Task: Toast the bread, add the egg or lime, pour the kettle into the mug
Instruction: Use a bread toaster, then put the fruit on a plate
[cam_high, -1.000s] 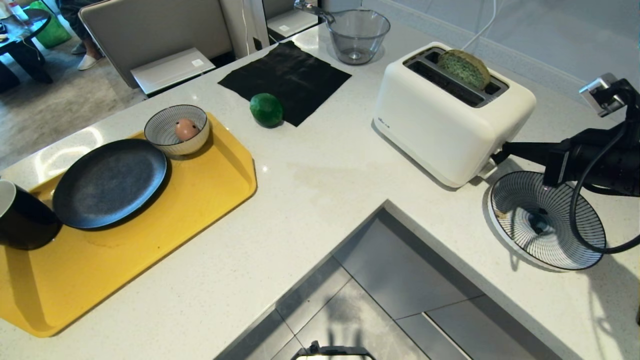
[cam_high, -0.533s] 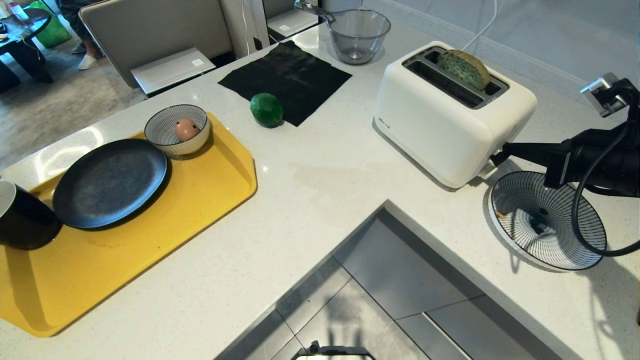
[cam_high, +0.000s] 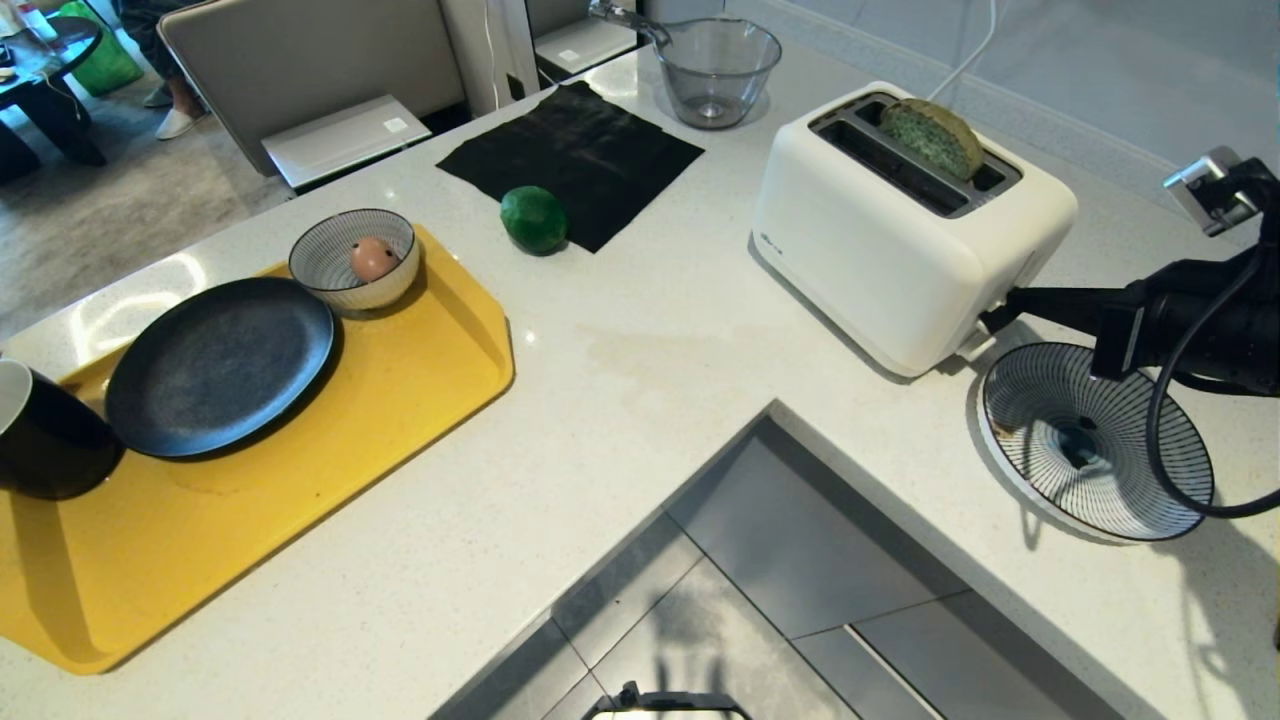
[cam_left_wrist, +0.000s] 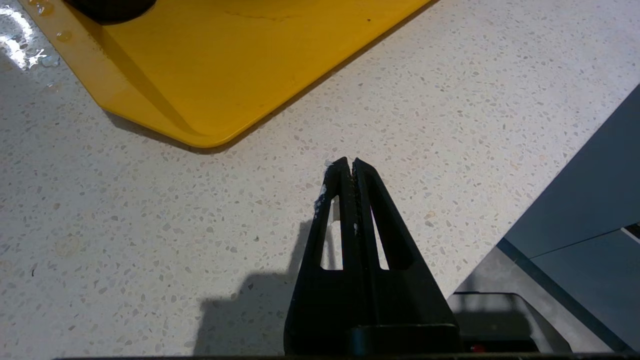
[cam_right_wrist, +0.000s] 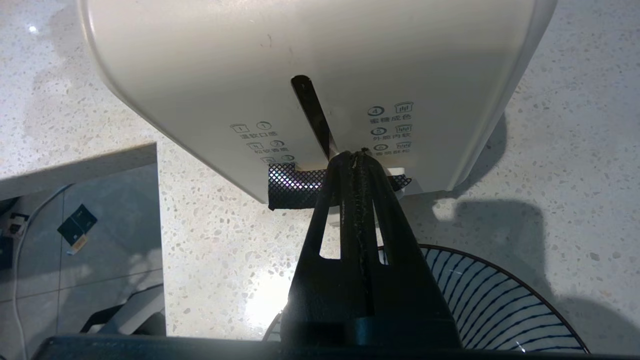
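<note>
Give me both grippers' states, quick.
Left gripper: jaws shut, holding nothing, above the counter.
Right gripper: jaws shut, holding nothing, tips at the toaster lever.

The end face of the white toaster carries printed markings on both sides of its lever slot. On one side stand circled numerals 1 and 2, each paired with a small icon and a line of Chinese characters too small to read. On the other side stand circled 4 and 5 with icons. A small grey logo on the toaster's long side is illegible.
</note>
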